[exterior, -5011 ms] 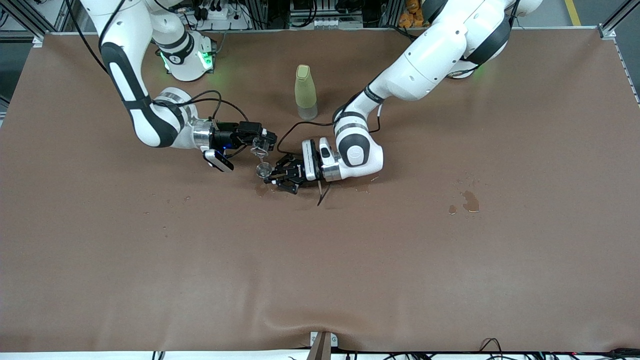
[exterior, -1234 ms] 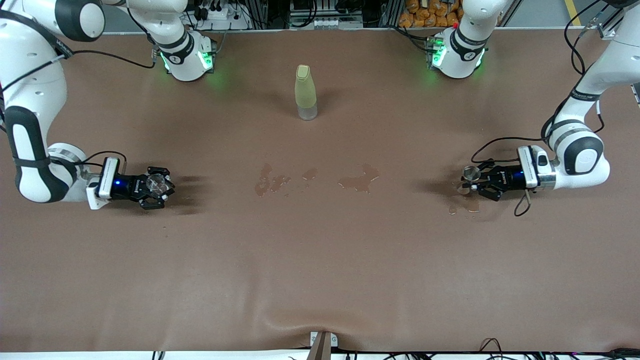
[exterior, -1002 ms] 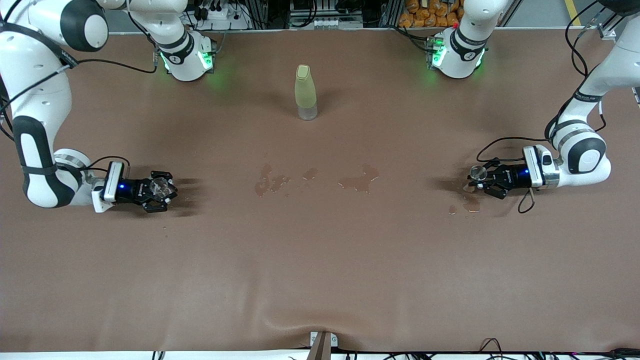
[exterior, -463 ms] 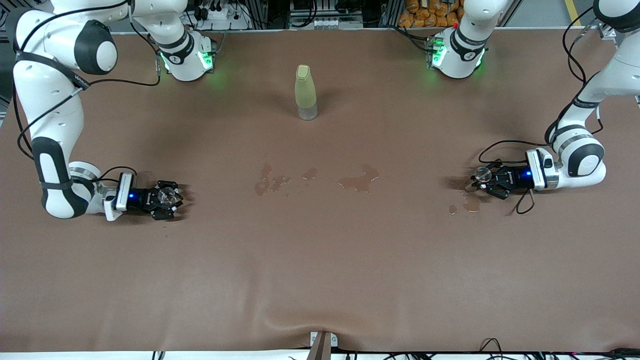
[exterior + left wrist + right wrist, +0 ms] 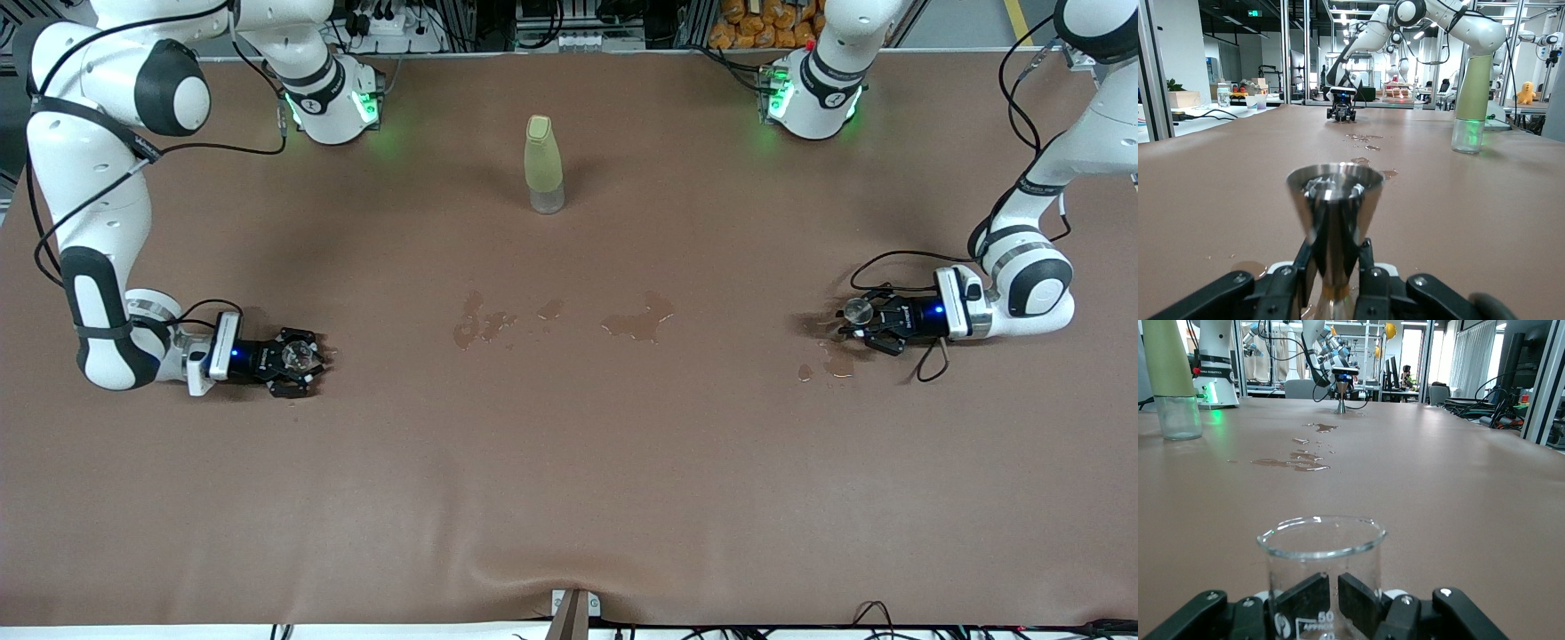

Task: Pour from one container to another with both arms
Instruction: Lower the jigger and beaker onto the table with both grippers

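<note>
Two claws: we see the right gripper (image 5: pixel 298 358) low over the brown table (image 5: pixel 569 498) toward the right arm's end, and the left gripper (image 5: pixel 855 313) low toward the left arm's end. They are well apart.
Right claw's grasp: its black fingers are pinched on the tiny clear glass beaker-like cup (image 5: pixel 1319 560), which stands upright.
Left claw's grasp: its fingers are opening around the thin stem of the tiny cup with the shiny grey round bowl (image 5: pixel 1335 193), also upright.
Between them: wet patches (image 5: pixel 636 320) lie mid-table. The tall yellow-green bottle (image 5: pixel 543 164) stands farther from the front camera than the patches.
Step in hand: we judge that each arm is setting its cup down at its own end.
Doing it well: we would keep both cups level, lower each until its base bears fully on the table, then spread the fingers evenly and draw straight back. The stemmed cup looks top-heavy, so a brushing finger could tip it.
Hidden: the stemmed cup's foot is cut off below the left wrist view. We cannot tell whether either cup touches the table.
Hard to make out: we cannot see down into the grey bowl, so any liquid in it stays unknown. The clear cup looks empty.
</note>
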